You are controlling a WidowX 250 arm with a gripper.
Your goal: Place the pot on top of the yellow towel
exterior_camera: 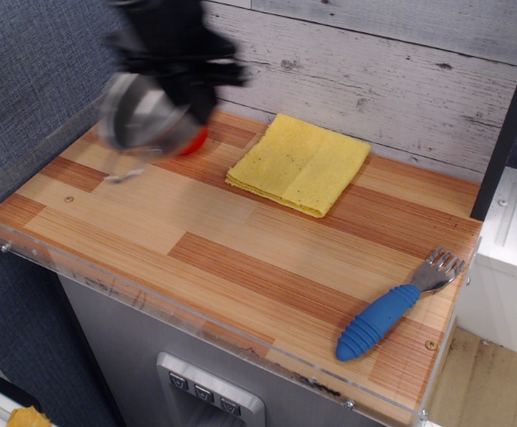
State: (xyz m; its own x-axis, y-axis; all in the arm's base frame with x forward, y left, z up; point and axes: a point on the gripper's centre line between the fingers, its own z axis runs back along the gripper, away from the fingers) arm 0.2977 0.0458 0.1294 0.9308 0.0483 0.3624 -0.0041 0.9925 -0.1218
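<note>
Pot (142,111) off the tabletop (240,240), carried in the air at the far left, blurred with motion, tilted so the steel interior faces the camera. One wire loop handle dangling at the lower edge. Gripper (182,84) a dark smear above and over the right part of the pot; fingers lost in the blur, so cannot tell how far closed, though judging by the pot hanging clear of the wood, presumably clamped on its rim. Red rounded object (196,140) mostly hidden behind the pot, only a sliver showing at the lower right edge.

Yellow towel (300,164) flat and folded, near the back wall, well to the right of the pot, nothing on it. Blue-handled fork (391,311) at the near right corner, well apart from both.

By the look of it, pickup and lift done. Left: travel rightward over the towel, levelling of the pot, lowering onto the cloth, release. Roughly halfway, as a judgement.
</note>
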